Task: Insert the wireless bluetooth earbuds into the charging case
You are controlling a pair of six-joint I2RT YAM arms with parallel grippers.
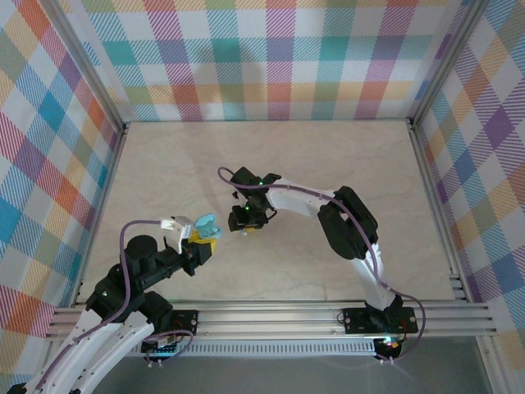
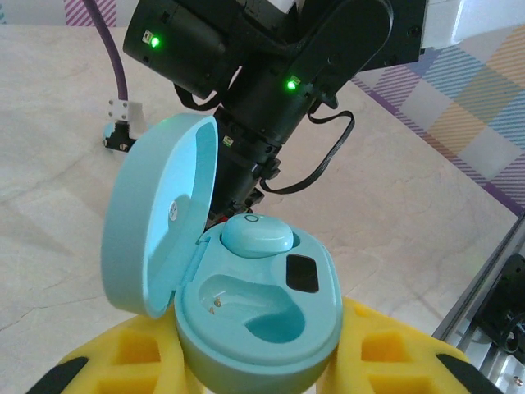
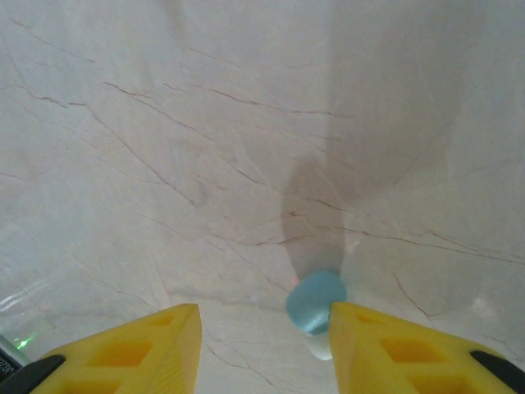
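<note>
Left wrist view puts the open case (image 2: 190, 318) low in the frame, pinched at its base by the left hand (image 2: 254, 332), whose yellow fingers press in from both sides. The lid stands up at left. A seated earbud (image 2: 256, 235) fills the upper socket and the lower socket (image 2: 258, 316) lies bare.

Right wrist view gives what that one lacks: a loose earbud (image 3: 316, 301) at lower centre, between the spread fingers of the right hand (image 3: 262, 336) and just beside the right one. Both fingers clearly do not pinch it, but whether it rests on the surface (image 3: 164, 123) or touches that finger I cannot tell.

Top external view alone shows how the two hands stand: the right one sits just right of the case, near mid-frame.

The earbud looks tiny, light, hard and glossy, so it probably slips or pops out under a hard squeeze. A gentle pinch across its widest rounded body seems safest. The case looks rigid, though its hinged lid is best left alone.
</note>
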